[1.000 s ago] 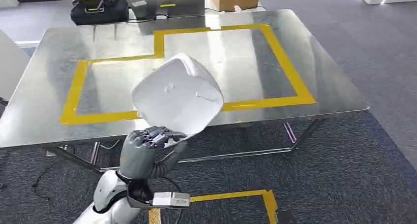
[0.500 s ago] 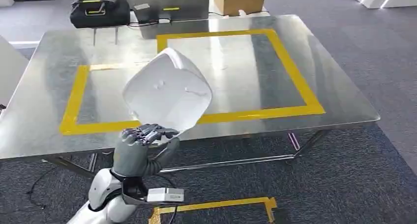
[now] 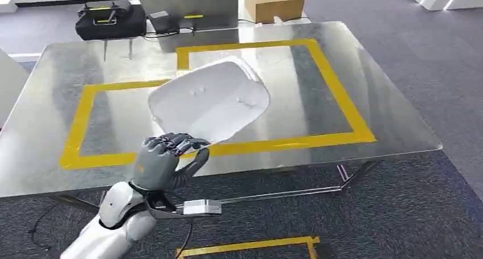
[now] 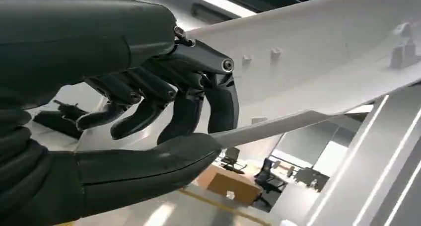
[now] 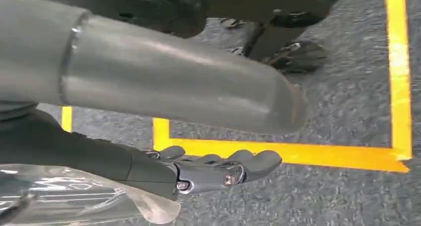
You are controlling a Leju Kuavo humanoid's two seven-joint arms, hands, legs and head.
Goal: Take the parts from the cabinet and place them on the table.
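My left hand (image 3: 162,161) grips the white part (image 3: 211,102) by its near edge, holding it tilted above the bench (image 3: 376,94). My right hand (image 5: 218,169) hangs released, fingers straight.

**Bright overhead light, glare on metal, soft close-ups**

Even overhead light is filling the head view. The steel table (image 3: 364,99) is throwing pale glare streaks across the upper middle of the frame, and the white shell (image 3: 211,102) is washing out, losing surface detail. Shadows under the table are staying soft. In the left wrist view, the dark left hand (image 4: 149,102) is sitting underexposed at left, while ceiling light strips are glowing at upper centre and the background is blurring. In the right wrist view, the carpet (image 5: 347,77) is looking grainy and the near parts are smearing.
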